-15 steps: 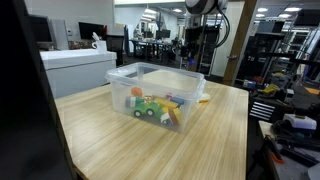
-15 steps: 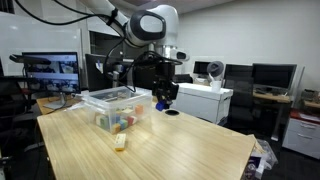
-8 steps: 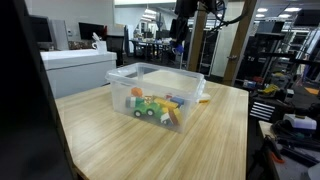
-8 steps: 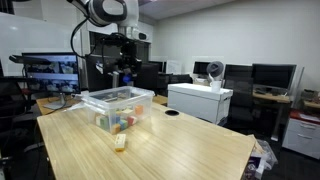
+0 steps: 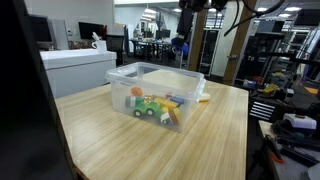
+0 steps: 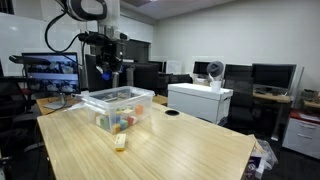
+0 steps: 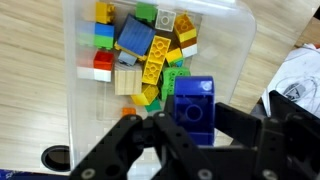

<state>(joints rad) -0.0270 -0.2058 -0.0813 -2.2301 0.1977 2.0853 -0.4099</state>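
The blue block (image 7: 192,108) was a chunky plastic brick with a single round ring in its hollow face; in the wrist view it sat clamped between the black jaws, which were closed onto its two sides; it hung in the air above the bin (image 7: 68,70), clear of the pile below.

The bin was a shallow rectangular tub of clear, slightly milky plastic with rounded corners and a thickened rim; it stood on the worktop (image 5: 150,145), a pale wood-grain surface with long straight streaks, seen in both exterior views (image 6: 175,150); a dark round hole (image 7: 57,157) was cut into the wood just beside the bin's corner.

Inside the bin lay a loose heap of studded plastic bricks; a long yellow brick (image 7: 155,58) lay at a slant across the middle; a flat blue piece (image 7: 135,35) rested beside it, tilted; a red brick (image 7: 103,63) lay against the wall; a green one (image 7: 147,12) and a grey one (image 7: 166,18) sat at the far end; through the clear wall in an exterior view a green toy piece (image 5: 150,106) showed among the others.

A small pale block (image 6: 120,142) lay alone on the worktop, apart from the bin (image 6: 100,101).

The arm (image 6: 92,12) was raised high; its white links curved over at the top of an exterior view, and the dark wrist pointed straight down over the bin's far side; elsewhere only its lower links (image 5: 195,5) entered at the top edge.
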